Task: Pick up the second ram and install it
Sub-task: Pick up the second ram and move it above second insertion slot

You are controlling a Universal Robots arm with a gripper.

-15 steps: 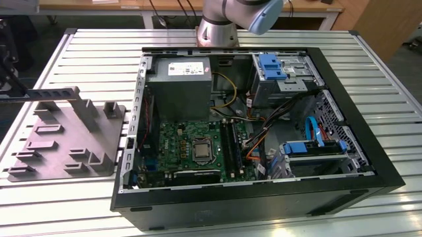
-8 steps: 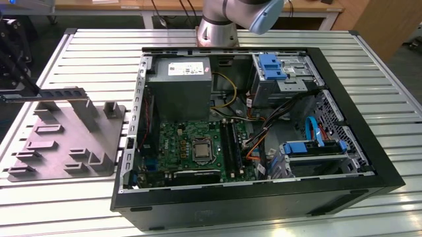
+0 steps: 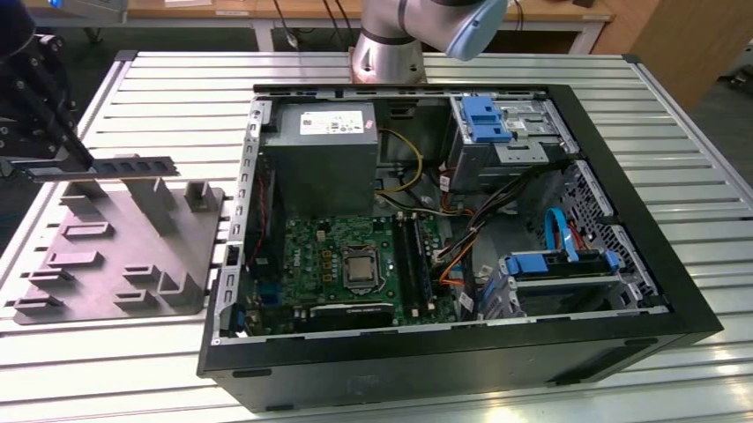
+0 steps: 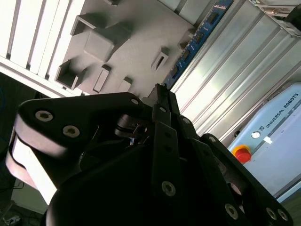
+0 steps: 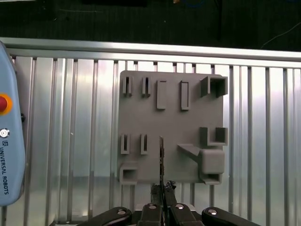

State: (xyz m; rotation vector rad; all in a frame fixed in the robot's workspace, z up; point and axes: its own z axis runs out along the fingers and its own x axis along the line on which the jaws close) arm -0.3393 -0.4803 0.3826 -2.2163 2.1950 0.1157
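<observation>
The black two-fingered gripper (image 3: pixel 73 159) is clenched on the middle part of the second ram (image 3: pixel 136 165), a long, thin, dark blue-green memory stick. It holds it level over the grey plastic fixture tray (image 3: pixel 118 264) on the ribbed aluminium table (image 3: pixel 530 70). The stick lies to the exterior view's left of the open black computer case (image 3: pixel 659 300), well apart from the long black motherboard slots (image 3: pixel 408 256). In the first wrist view it shows edge-on above the tray.
</observation>
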